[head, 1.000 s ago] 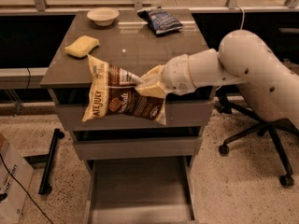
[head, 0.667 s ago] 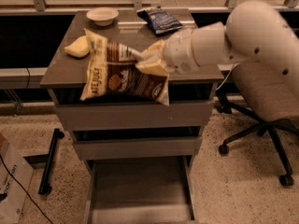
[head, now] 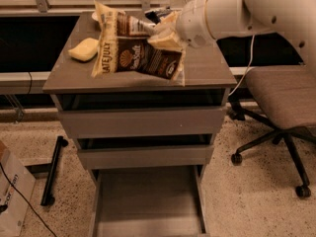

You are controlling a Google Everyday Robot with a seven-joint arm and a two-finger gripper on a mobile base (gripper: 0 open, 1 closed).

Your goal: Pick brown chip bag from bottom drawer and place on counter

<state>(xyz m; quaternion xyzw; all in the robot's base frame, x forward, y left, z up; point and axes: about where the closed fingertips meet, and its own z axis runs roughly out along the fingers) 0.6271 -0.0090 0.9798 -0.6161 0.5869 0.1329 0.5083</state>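
Pincer (head: 162, 31), clenched on the upper edge of the brown chip bag (head: 133, 58), above the surface's (head: 207, 73) middle; bottom drawer (head: 148, 201) stands pulled out.

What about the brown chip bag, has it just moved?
Yes: up and back. Held by the tool at its upper right, the brown chip bag hung below the counter top; now it is over it.

The gripper (head: 160, 31), clamped on the brown chip bag (head: 138, 56), hung over the counter (head: 207, 70) at upper centre, the bag blocking its middle. A yellow sponge (head: 84, 49) occupied the left part; the right strip lay open. An office chair (head: 281, 90) crowded the right of the frame.
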